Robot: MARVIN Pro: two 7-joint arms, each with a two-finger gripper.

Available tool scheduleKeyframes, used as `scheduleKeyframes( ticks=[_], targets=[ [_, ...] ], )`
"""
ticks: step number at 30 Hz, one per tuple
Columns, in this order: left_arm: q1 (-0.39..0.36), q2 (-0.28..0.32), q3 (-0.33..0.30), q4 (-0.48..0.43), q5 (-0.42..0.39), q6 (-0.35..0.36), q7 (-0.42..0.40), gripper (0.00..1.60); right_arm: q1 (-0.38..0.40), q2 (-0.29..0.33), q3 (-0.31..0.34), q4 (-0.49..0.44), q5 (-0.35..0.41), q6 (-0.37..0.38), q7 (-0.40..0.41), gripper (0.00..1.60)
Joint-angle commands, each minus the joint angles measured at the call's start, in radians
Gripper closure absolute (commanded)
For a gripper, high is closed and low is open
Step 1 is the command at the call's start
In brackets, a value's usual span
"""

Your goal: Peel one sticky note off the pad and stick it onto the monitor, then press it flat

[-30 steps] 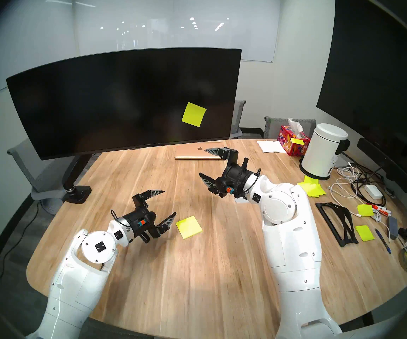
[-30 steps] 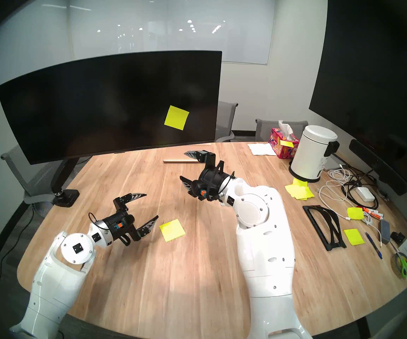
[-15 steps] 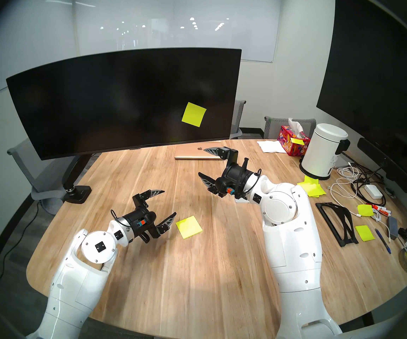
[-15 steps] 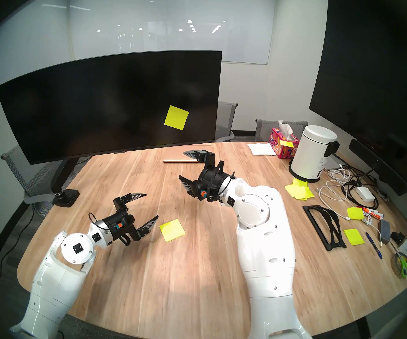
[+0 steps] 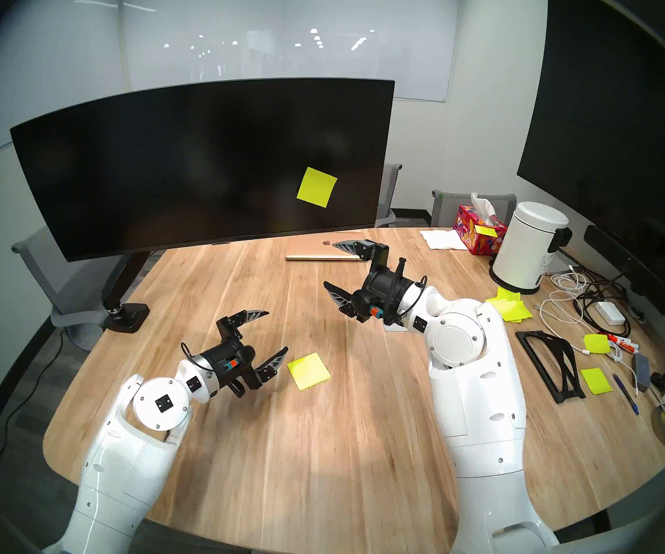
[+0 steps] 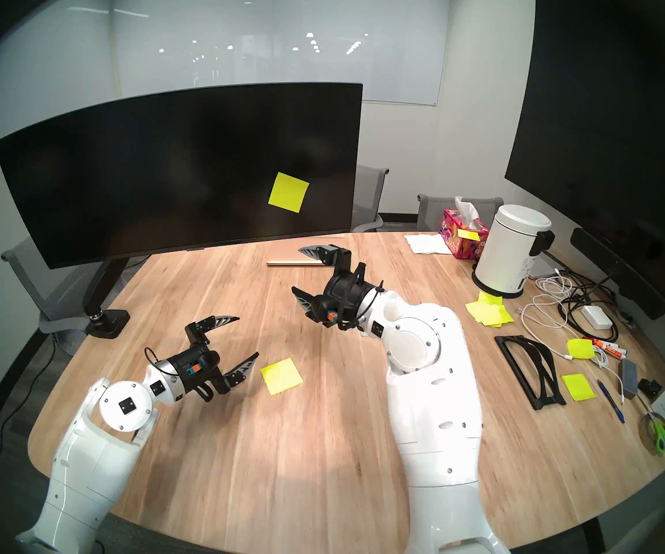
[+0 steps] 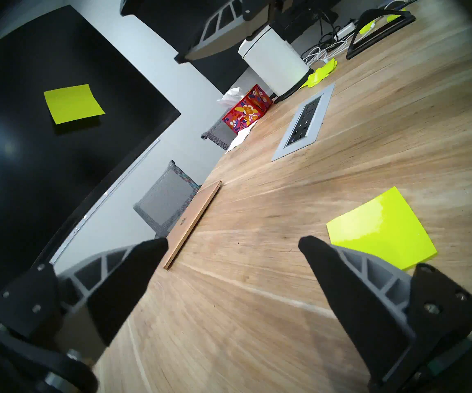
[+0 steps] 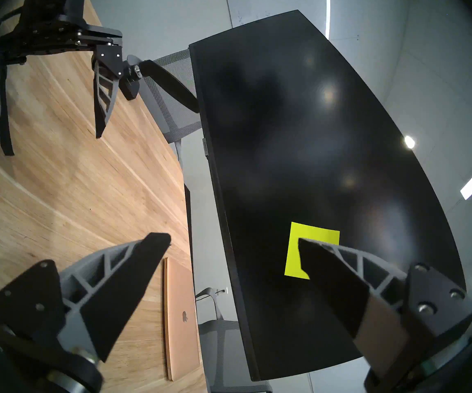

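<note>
One neon yellow-green sticky note (image 5: 317,187) (image 6: 288,192) (image 7: 73,103) (image 8: 311,242) is stuck, slightly tilted, on the right part of the wide curved black monitor (image 5: 187,165) (image 6: 163,173) (image 7: 30,157) (image 8: 328,157). The pad (image 5: 308,371) (image 6: 281,376) (image 7: 382,230) lies flat on the table. My left gripper (image 5: 278,330) (image 6: 249,335) (image 7: 233,242) hovers open and empty just left of the pad. My right gripper (image 5: 328,263) (image 6: 296,268) (image 8: 234,238) hangs open and empty above the table, short of the monitor's lower right.
A gold laptop (image 5: 318,249) lies under the monitor's right end. On the right stand a white bin (image 5: 528,245), a tissue box (image 5: 478,229), a heap of yellow notes (image 5: 510,307), loose notes, cables, a black stand (image 5: 550,357), pens and scissors. A power socket plate (image 7: 305,123) sits in the table.
The right gripper has drifted very slightly to the left. The left arm, the pad and the note on the monitor have not moved.
</note>
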Motion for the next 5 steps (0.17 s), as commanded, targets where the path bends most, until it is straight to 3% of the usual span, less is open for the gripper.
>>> scheduleKeyframes(
  ticks=[1,5],
  targets=[
    [-0.003,0.002,0.000,-0.023,0.003,-0.003,0.000,0.00,0.011,-0.006,-0.002,-0.022,0.013,0.004,-0.011,0.00],
    [-0.003,0.002,0.000,-0.023,0.003,-0.003,0.000,0.00,0.011,-0.006,-0.002,-0.022,0.013,0.004,-0.011,0.00]
  ],
)
